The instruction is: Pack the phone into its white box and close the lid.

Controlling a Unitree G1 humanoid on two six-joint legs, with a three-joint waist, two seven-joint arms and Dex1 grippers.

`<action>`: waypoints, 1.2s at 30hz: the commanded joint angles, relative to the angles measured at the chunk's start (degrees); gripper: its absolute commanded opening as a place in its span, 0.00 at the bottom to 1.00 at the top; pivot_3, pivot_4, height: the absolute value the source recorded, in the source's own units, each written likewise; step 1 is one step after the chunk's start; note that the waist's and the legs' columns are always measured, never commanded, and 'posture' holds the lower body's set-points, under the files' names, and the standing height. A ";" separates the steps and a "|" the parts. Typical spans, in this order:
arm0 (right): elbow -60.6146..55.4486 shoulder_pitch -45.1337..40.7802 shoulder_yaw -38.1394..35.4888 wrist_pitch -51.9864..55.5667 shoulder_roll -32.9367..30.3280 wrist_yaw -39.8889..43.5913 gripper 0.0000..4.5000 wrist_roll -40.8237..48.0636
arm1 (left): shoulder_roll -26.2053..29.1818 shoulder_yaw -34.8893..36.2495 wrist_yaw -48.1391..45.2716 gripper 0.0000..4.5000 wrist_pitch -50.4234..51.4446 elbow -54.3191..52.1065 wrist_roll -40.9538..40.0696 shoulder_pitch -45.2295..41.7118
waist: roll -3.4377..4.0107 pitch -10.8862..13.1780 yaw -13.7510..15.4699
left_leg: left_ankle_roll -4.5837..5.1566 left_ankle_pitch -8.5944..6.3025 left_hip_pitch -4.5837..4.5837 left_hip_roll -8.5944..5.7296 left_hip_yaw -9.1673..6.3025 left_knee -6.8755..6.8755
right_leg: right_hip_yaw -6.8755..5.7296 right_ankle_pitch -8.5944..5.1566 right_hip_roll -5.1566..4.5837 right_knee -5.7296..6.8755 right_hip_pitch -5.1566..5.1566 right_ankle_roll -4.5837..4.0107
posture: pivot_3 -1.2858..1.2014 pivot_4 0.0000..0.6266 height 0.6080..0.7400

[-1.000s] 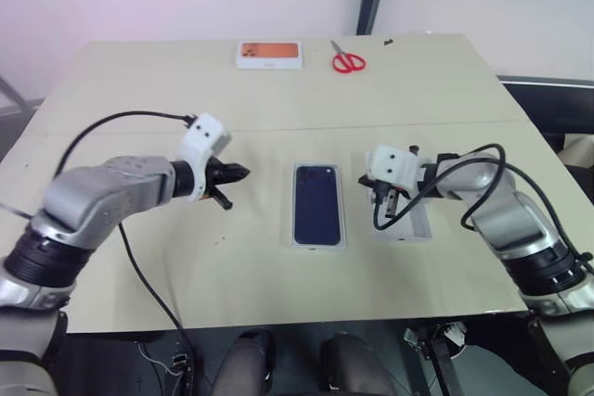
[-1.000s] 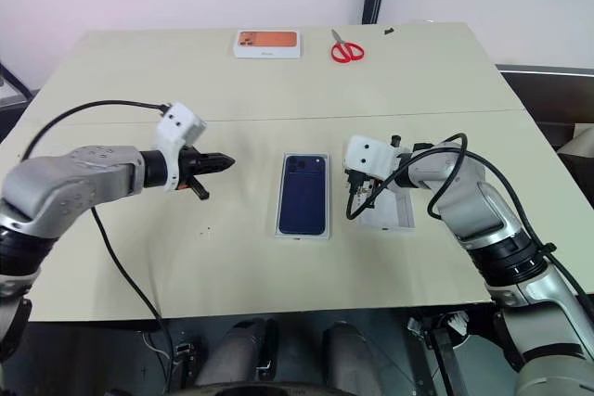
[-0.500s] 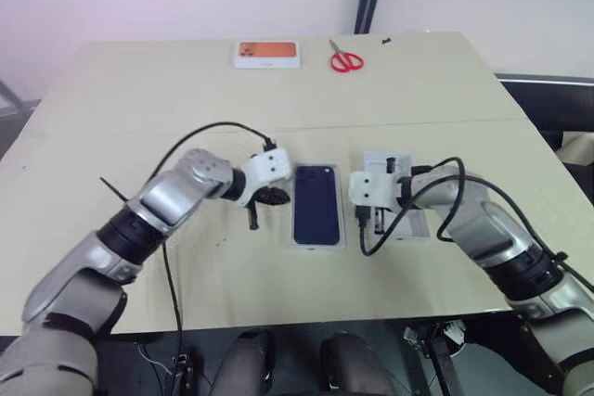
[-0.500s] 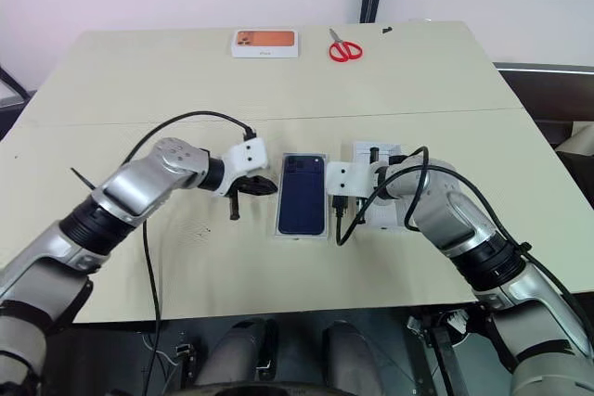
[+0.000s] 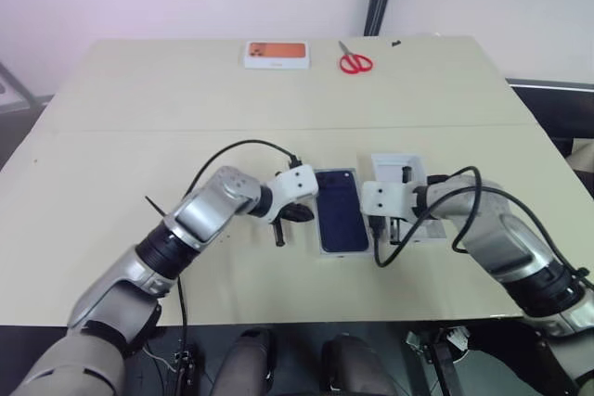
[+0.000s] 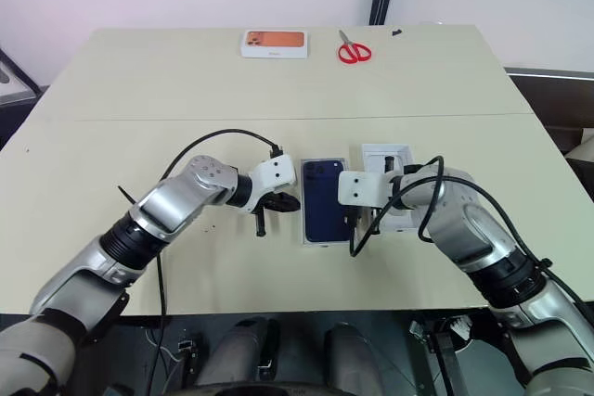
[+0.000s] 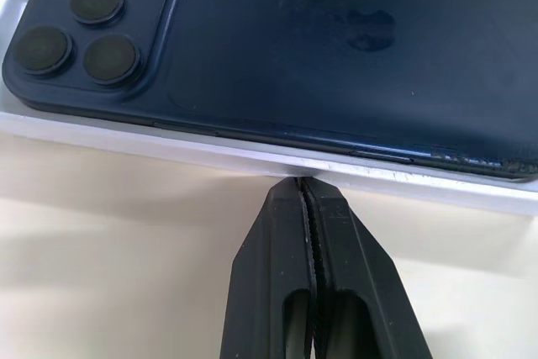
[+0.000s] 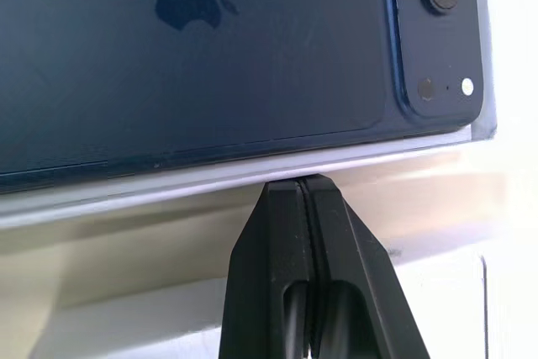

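- Phone (image 5: 341, 210) lying back up in the white box (image 7: 252, 155) near the middle of the bench (image 5: 130, 146), toward the near edge; camera bump with 3 lenses at the far corner on the robot's left.
- White rim of the box visible all along the phone's long sides, seen close in both wrist views.
- Left gripper (image 7: 302, 184) clenched with both black fingers pressed together, holding nothing; tips at the box's long left side, about mid-length, touching or almost touching the rim.
- Right gripper (image 8: 301, 181) likewise clenched and empty; tips against the box's long right side, opposite the left gripper.
- Both grippers aimed inward and downward, flanking the box from either side.
- Lid (image 5: 397, 173) resting open side up just right of the box, pale inside with a small dark mark; right arm's wrist partly covering its near half.
- White box with orange picture (image 5: 276, 53) lying flat near the far edge of the bench, left of centre.
- Red-handled scissors (image 5: 354, 61) just right of that box, also by the far edge, well apart from the grippers.
- Black cables looping from both wrists above the bench.
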 commanded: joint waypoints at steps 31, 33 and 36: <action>-9.10 2.66 -11.15 5.62 -5.56 6.21 0.00 9.11 | -0.14 7.86 -2.64 0.02 -1.91 -5.22 -0.81 0.71 | 0.01 0.00 -0.29 | -0.01 0.01 0.02 0.01 0.01 0.00 | 0.02 0.00 0.01 0.15 -0.09 0.00 | 0.52 0.24 1.00; -10.37 3.29 -13.73 8.15 -6.94 7.62 0.20 12.12 | 1.25 10.78 -3.39 0.01 -3.49 -6.67 -2.35 1.43 | 0.02 0.00 -0.31 | -0.01 0.01 0.02 0.02 0.01 -0.01 | 0.02 0.00 0.01 0.15 -0.09 0.00 | 0.52 0.24 1.00; -10.66 3.32 -15.68 14.69 -6.98 5.64 0.54 14.13 | 2.56 14.70 -3.68 0.01 -5.13 -7.16 -4.14 2.61 | 0.03 -0.01 -0.28 | 0.00 0.00 0.05 0.02 0.01 0.00 | 0.02 0.00 0.01 0.15 -0.04 0.00 | 0.52 0.24 1.00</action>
